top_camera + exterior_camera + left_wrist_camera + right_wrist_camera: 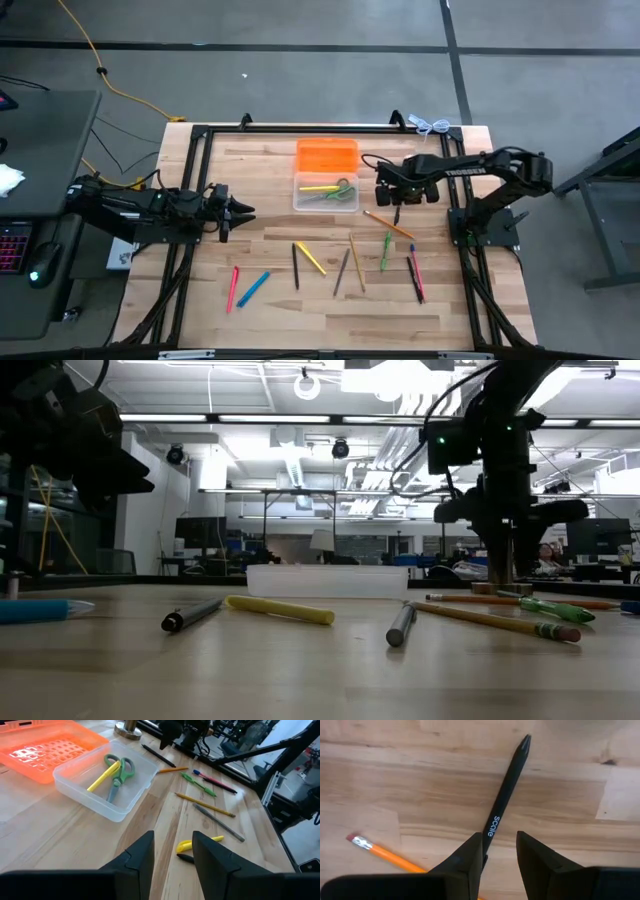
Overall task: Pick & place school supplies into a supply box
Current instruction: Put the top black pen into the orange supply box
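Observation:
The clear supply box (325,195) stands at mid-table with green-handled scissors (120,770) and a yellow marker (102,776) lying in it. Just right of the box, a black pen (505,795) lies on the wood. My right gripper (397,203) points down over the pen's rear end, open, with the pen running out from the gap close to one finger (470,855). I cannot tell whether that finger touches it. An orange pencil (385,852) lies beside the pen. My left gripper (243,211) waits open at the left, above the table.
An orange tray (327,155) sits behind the box. Loose pens and pencils lie across the near half: pink (233,287), blue (253,288), yellow (310,257), green (386,250), and a pink and black pair (415,275). A bell (127,727) stands near the right arm.

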